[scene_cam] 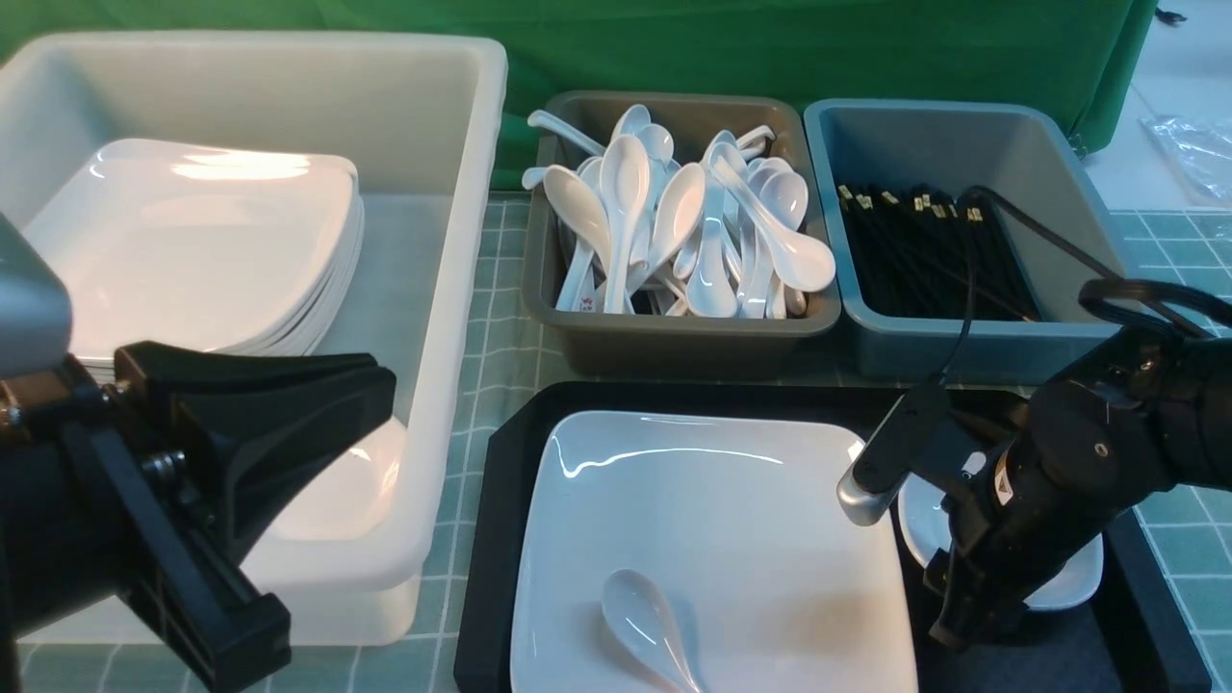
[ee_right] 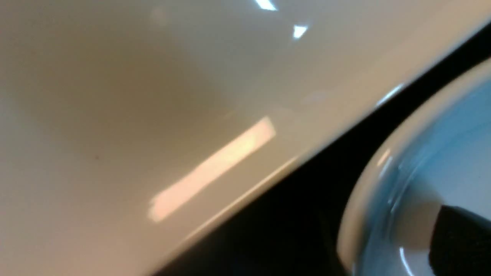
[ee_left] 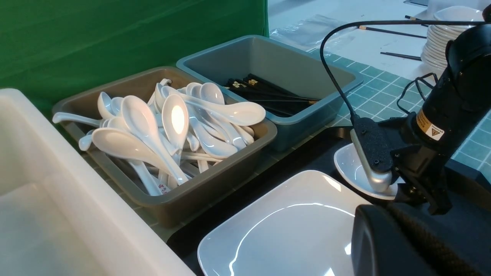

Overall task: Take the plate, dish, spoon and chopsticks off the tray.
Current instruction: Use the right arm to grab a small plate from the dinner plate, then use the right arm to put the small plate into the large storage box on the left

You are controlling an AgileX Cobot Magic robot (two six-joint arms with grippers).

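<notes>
Reaches right gripper (scene_cam: 953, 606) down into the dish (scene_cam: 1073, 577), three o'clock on the tray (scene_cam: 491, 539), seemingly to grip its rim; jaws open, cannot tell how wide or whether moving. Parks left gripper (scene_cam: 371, 385), jaws shut, at nine o'clock, clear of the plate (scene_cam: 712, 520).

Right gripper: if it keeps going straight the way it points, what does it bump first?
Most likely the dish. The right gripper points down at it on the tray, and the right wrist view shows a fingertip over its hollow. Whether it is touching, I cannot tell.
</notes>
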